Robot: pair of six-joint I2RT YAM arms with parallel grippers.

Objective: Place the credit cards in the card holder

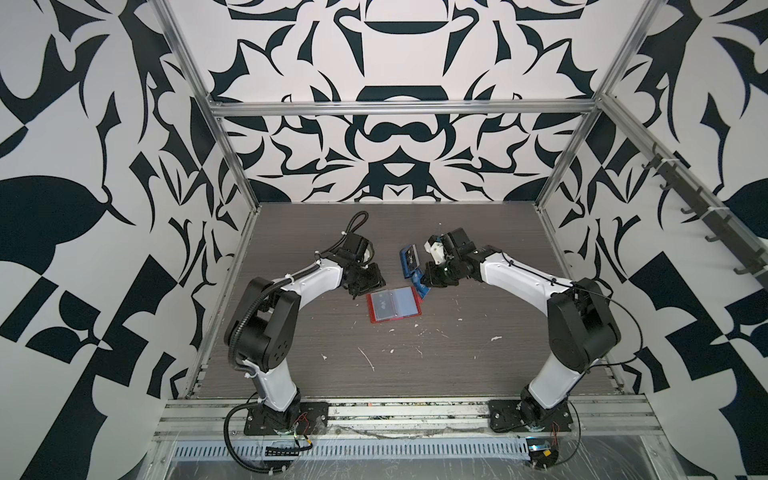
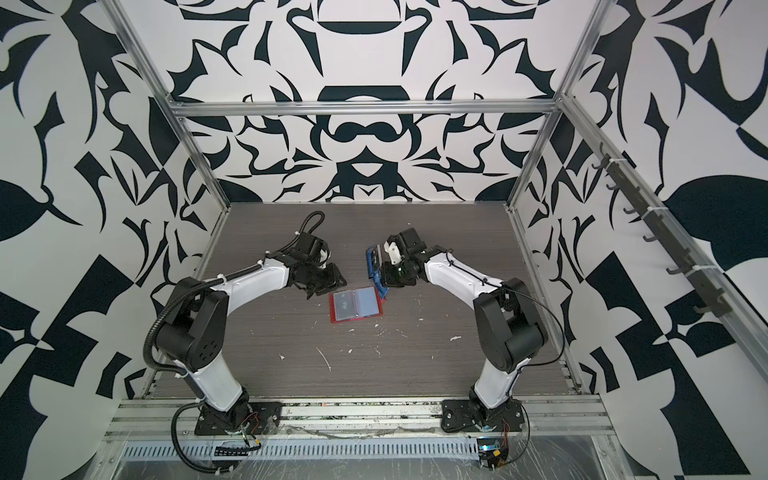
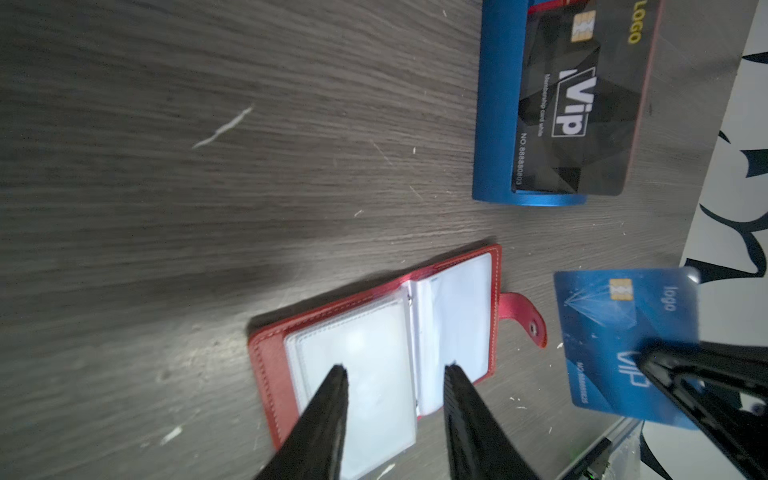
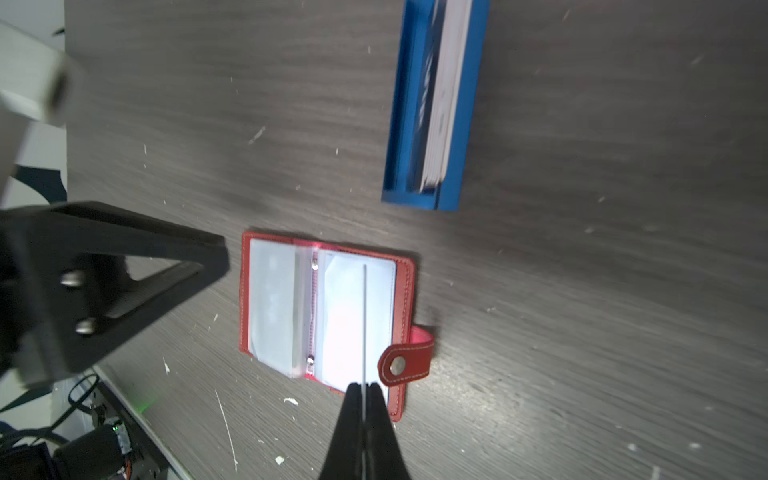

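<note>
The red card holder lies open on the table, its clear sleeve pages facing up and its snap tab out to one side. My left gripper hovers open just above the sleeve pages with nothing between its fingers. A blue credit card is pinched in my shut right gripper. In the right wrist view that card shows edge-on over the holder's tab-side page. A dark credit card stands in the blue rack.
The blue rack stands just behind the holder with several cards in it. White flecks and scratches mark the dark wood table. Metal frame posts and patterned walls close in the back and sides.
</note>
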